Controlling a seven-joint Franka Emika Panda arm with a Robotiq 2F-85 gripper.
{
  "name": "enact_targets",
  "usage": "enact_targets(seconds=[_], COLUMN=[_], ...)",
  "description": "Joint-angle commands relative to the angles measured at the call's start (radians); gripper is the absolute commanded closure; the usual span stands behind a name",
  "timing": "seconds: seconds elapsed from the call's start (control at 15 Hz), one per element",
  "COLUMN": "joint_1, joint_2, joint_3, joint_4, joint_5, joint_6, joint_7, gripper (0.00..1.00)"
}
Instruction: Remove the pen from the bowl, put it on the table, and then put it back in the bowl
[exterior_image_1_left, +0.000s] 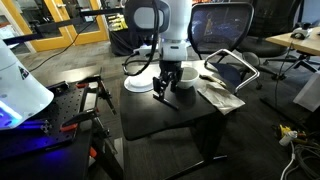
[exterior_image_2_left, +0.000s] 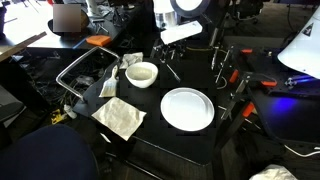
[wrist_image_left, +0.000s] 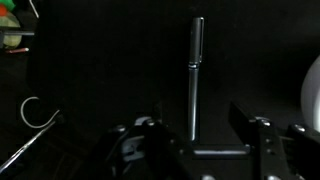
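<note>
**Pen out on the table, jaws wide**

Looking down past the gripper (wrist_image_left: 197, 152) in the wrist view at the pen (wrist_image_left: 196, 75), flat on the black table (wrist_image_left: 90, 90), out of the bowl (exterior_image_2_left: 142, 73) and pointing straight away. Jaws spread wide, gripping nothing, with fingers (wrist_image_left: 255, 150) on either side of the pen's near end and clear of it. In an exterior view, hanging low over the table near the bowl, upright beside a white plate (exterior_image_2_left: 187, 108) and crumpled paper (exterior_image_2_left: 120, 118). Can make out the thin pen in both exterior views.
</note>
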Motion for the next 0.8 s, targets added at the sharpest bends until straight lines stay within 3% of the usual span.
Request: enact_targets(seconds=[0.0,0.2,0.27,0.73], joint_1=[0.051,0.097,0.054,0.078], joint_2=[-0.029,-0.046,-0.009,-0.017], joint_3=[-0.048,-0.092,-0.054,-0.074], joint_4=[-0.01,-0.022,0.005,0.005], joint_5=[-0.011,-0.03,-0.01,-0.02], joint_6=[0.007,0.011,-0.001,0.0], joint_7=[0.032,0.071,0.023,0.048], gripper=[0.0,0.0,0.0,0.0])
